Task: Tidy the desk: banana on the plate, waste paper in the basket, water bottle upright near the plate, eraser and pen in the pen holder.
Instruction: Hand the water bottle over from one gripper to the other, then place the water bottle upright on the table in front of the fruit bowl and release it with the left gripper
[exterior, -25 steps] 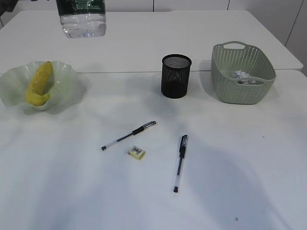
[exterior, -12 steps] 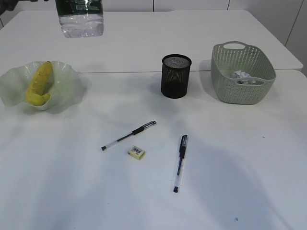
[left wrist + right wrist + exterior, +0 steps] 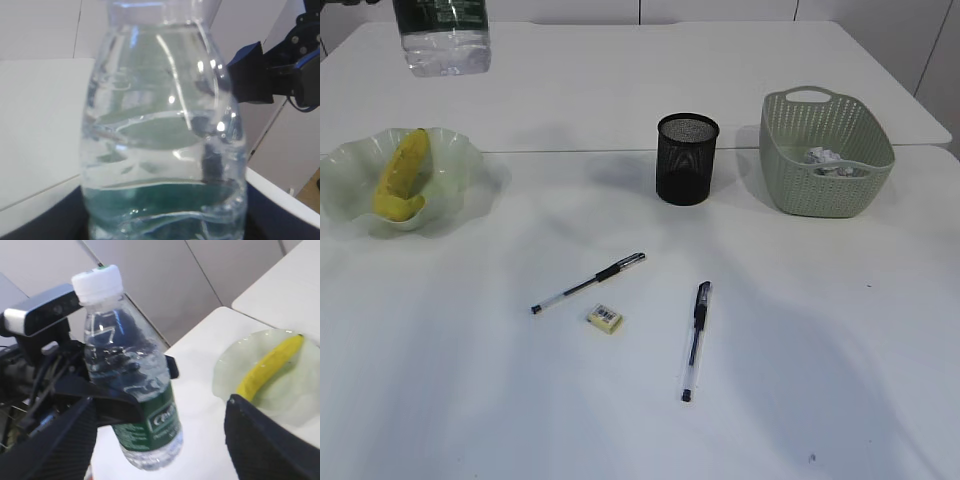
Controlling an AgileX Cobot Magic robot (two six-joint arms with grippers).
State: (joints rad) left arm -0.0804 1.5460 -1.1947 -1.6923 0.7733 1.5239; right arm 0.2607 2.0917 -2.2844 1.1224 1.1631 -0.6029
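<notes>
While the left gripper clamps the water bottle mid-body, it hangs high above the desk at eleven o'clock, off the plate.
Set down tilted or dropped, it could topple onto the banana. Right gripper wide apart, holding nothing. Green label's white lettering starts with "C"; the rest is unreadable.

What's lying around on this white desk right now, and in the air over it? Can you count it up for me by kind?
Pens: 2
Eraser: 1
Banana: 1
Plate: 1
Pen holder: 1
Basket: 1
Waste paper: 1
Water bottle, held in the air: 1
Total: 9
</notes>
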